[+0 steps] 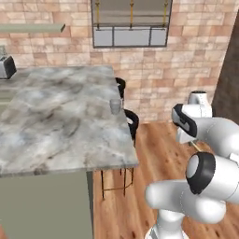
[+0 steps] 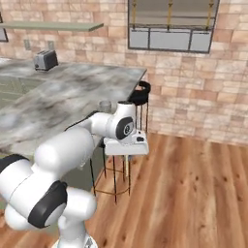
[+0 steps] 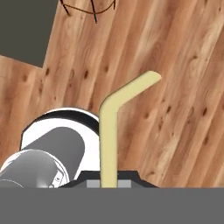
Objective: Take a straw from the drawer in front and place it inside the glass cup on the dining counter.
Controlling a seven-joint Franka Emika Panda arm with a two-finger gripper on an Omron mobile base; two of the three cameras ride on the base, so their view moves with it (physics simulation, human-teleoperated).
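Fingers [image 3: 108, 183] clamp the straw [image 3: 109, 131] over wooden floor [image 3: 183, 87]; black stools [image 1: 132, 122] flank the dining counter [image 1: 56, 121] bearing the glass cup [image 1: 115, 106].

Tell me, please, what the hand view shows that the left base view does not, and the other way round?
Hand view: the gripper shut on the pale straw, whose far end bends sideways above the plank floor, plus the bottom ring of a stool.
Left base view: the dining counter with the glass cup standing near its right edge, a toaster at its far left corner, the brick wall and window.
Both: wooden floor and stool legs.
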